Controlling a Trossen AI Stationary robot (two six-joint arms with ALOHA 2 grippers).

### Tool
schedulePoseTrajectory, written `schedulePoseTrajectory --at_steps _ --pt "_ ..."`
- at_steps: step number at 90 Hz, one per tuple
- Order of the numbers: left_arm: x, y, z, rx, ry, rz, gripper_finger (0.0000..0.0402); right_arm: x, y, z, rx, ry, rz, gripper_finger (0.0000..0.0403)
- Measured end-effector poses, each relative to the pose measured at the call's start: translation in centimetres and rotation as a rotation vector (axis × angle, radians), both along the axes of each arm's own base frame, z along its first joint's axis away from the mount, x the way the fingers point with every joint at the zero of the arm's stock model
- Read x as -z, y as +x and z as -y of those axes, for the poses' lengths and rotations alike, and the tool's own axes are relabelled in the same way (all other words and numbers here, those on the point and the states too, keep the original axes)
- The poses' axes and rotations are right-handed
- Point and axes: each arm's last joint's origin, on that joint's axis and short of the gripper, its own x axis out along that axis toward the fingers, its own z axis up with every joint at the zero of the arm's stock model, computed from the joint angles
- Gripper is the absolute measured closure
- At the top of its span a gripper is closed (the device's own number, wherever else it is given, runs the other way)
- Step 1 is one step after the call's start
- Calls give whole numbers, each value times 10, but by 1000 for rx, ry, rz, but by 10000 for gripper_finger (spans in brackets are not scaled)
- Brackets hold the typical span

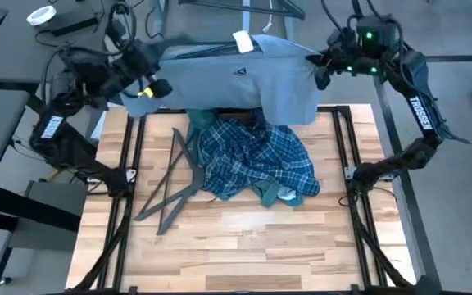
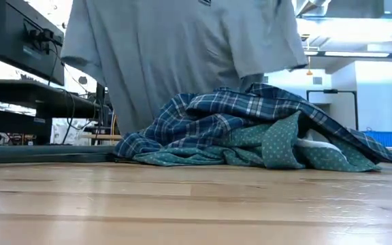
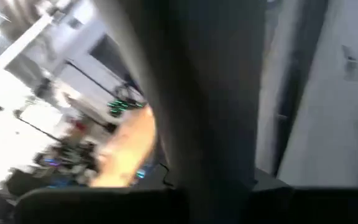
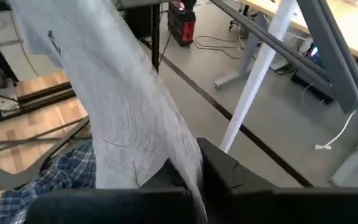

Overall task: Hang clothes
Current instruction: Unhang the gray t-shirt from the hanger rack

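Grey tee [image 1: 244,78] stretched above bench's far edge, left gripper [image 1: 143,92] and right gripper [image 1: 322,67] each clamped on a shoulder. Plaid shirt [image 1: 252,156] heaped mid-bench over green shirt [image 1: 279,195].

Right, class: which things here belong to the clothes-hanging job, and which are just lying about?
Job:
grey tee, held up by left hand and right hand
plaid shirt
green shirt

Lying about:
dark hangers
tape roll

We see grey cloth [image 3: 210,93] filling the view up close, blurred room with green lights [image 3: 120,106] beyond.
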Motion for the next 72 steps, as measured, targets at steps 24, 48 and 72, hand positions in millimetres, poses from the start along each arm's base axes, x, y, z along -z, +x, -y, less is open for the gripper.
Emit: schedulePoseTrajectory --at_steps 24,48,72 --pt "-9 -28 12 156 -11 96 397 23 3 10 31 6 44 403" --pt "-10 -16 13 344 -127 232 398 6 9 -2 -91 -5 240 403" --pt "-64 -8 22 855 -76 942 397 -13 43 -64 -520 -143 252 403"
